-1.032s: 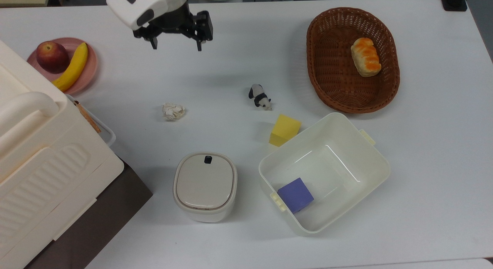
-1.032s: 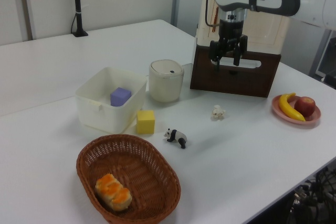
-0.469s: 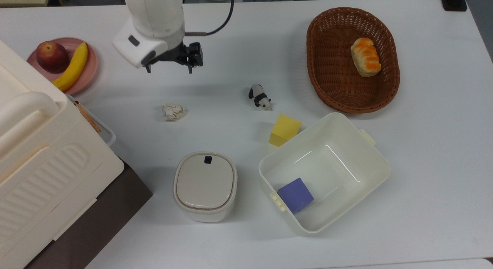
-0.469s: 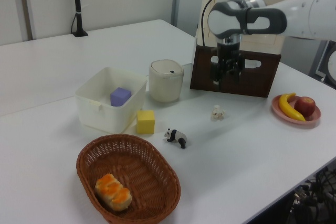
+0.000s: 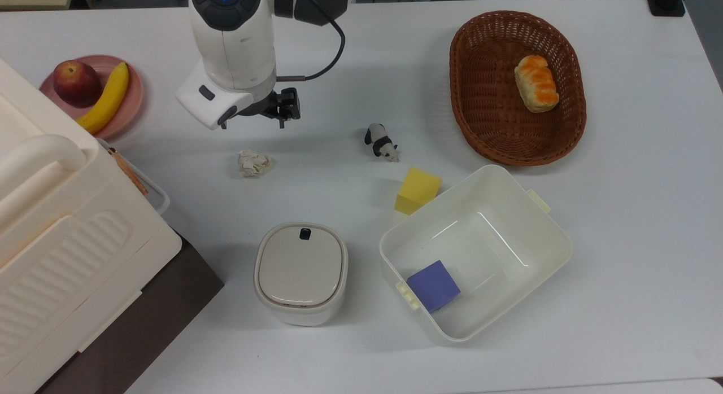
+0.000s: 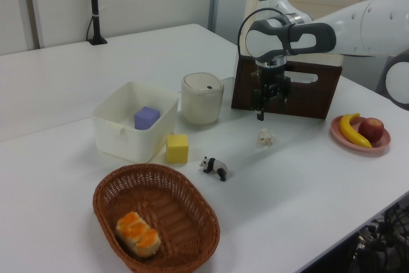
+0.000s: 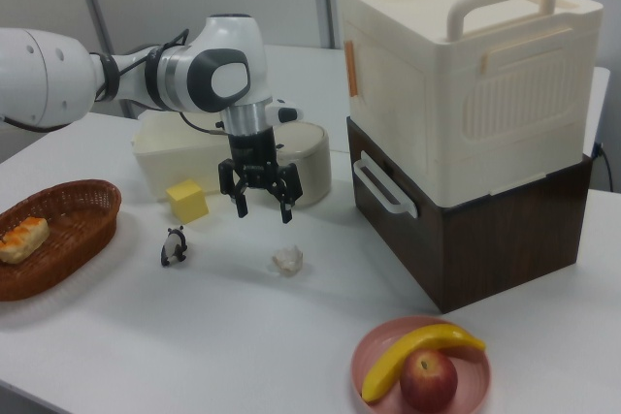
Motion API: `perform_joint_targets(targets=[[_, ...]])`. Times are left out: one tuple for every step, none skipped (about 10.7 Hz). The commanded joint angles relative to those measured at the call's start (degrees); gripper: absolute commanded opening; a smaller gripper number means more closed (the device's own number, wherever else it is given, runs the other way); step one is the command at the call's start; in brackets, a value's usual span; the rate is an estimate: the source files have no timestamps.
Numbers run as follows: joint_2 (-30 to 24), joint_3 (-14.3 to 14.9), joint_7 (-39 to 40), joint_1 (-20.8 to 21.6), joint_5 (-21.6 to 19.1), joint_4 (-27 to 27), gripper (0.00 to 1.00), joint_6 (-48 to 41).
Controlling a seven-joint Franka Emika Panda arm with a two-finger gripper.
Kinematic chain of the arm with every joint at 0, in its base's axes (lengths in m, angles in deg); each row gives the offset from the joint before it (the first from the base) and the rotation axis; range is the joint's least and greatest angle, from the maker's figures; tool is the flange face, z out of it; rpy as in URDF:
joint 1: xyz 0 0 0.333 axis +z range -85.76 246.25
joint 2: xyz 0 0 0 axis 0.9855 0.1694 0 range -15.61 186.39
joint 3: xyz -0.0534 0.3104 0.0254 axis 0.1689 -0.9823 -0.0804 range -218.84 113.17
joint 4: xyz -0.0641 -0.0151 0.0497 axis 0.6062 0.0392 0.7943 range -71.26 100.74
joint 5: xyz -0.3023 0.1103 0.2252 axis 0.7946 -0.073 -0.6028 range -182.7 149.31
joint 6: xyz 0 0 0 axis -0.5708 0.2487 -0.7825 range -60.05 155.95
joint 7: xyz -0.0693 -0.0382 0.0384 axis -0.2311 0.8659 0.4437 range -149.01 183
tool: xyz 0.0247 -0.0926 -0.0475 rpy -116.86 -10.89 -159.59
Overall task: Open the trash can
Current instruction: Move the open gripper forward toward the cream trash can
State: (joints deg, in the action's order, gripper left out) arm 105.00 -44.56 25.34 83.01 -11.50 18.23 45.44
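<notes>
The trash can [image 5: 301, 272] is a small cream-white bin standing upright at the near-middle of the table, its beige-grey lid shut flat with a black button [image 5: 305, 233] at the edge. It also stands beside the tub in the left view [image 6: 202, 97] and partly behind the arm in the right view [image 7: 315, 170]. My gripper [image 5: 252, 123] [image 7: 263, 213] hangs open and pointing down with nothing between its fingers, above the table. It is well apart from the trash can, toward the top view's upper side, just above a crumpled paper ball [image 5: 253, 163].
A toy panda [image 5: 382, 142], a yellow block [image 5: 418, 190] and a lidless cream tub [image 5: 556, 236] holding a purple block [image 5: 434, 285] lie on the top view's right. A wicker basket [image 5: 463, 117] holds bread. A pink plate [image 5: 133, 109] with fruit and a big ribbed box [image 5: 56, 224] fill the top view's left.
The arm has come down and moved toward the top view's bottom, closer to the paper ball and trash can. The gripper stays open. Nothing on the table moved.
</notes>
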Motion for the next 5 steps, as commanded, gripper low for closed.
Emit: perform_joint_targets(targets=[[-1.1,-0.2,1.0,-1.2,0.8,0.3,0.99,2.4],[-1.1,-0.2,1.0,-1.2,0.8,0.3,0.99,3.3],[-1.1,-0.2,1.0,-1.3,0.6,-0.4,0.99,3.9],[-0.9,-0.3,0.1,-1.3,-0.9,-2.2,0.93,4.6],[-1.0,-0.3,-1.0,-1.2,-3.8,-3.6,0.86,6.9]])
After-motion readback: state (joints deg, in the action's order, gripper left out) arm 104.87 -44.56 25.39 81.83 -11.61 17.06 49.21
